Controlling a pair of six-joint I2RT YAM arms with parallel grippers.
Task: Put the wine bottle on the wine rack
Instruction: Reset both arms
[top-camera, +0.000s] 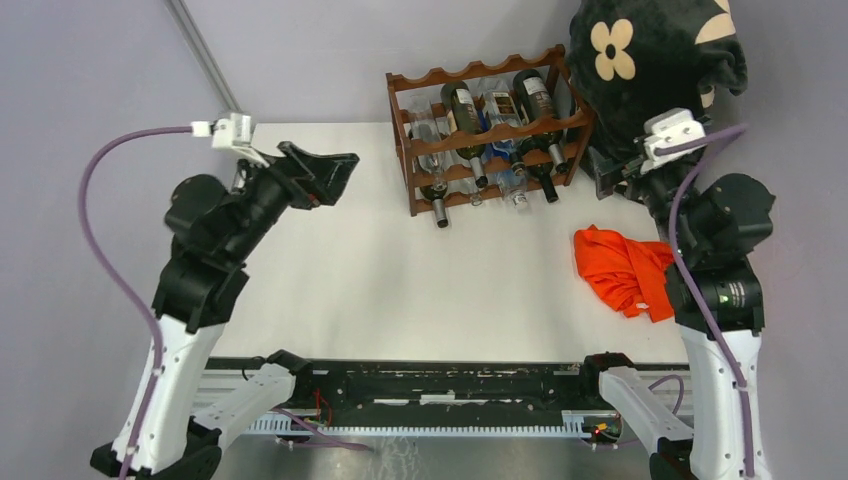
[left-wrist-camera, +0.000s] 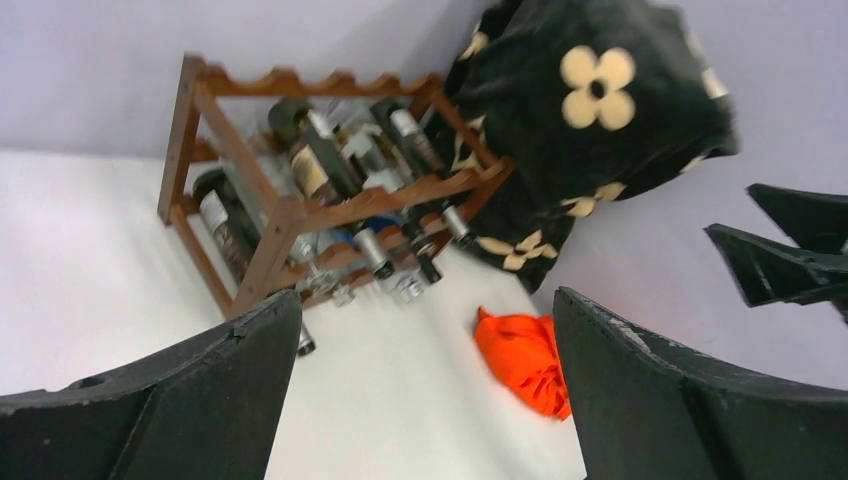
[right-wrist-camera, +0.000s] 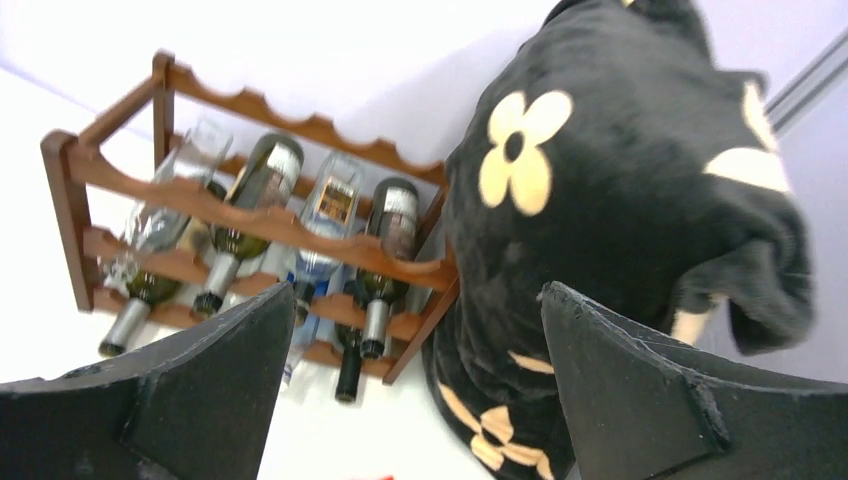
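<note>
The reddish-brown wine rack (top-camera: 487, 78) stands at the table's far middle, with several wine bottles (top-camera: 463, 108) lying in its tiers, necks toward me. Every bottle I see lies in the rack. It also shows in the left wrist view (left-wrist-camera: 272, 232) and the right wrist view (right-wrist-camera: 240, 224). My left gripper (top-camera: 328, 176) is open and empty, raised over the far left of the table, left of the rack. My right gripper (top-camera: 607, 172) is open and empty, just right of the rack, beside the black bag. Its fingers (left-wrist-camera: 770, 265) show in the left wrist view.
A black plush bag with cream flowers (top-camera: 650, 60) stands right of the rack, touching it. A crumpled orange cloth (top-camera: 622, 270) lies on the white table (top-camera: 400, 280) at the right. Grey walls lie behind and to the sides.
</note>
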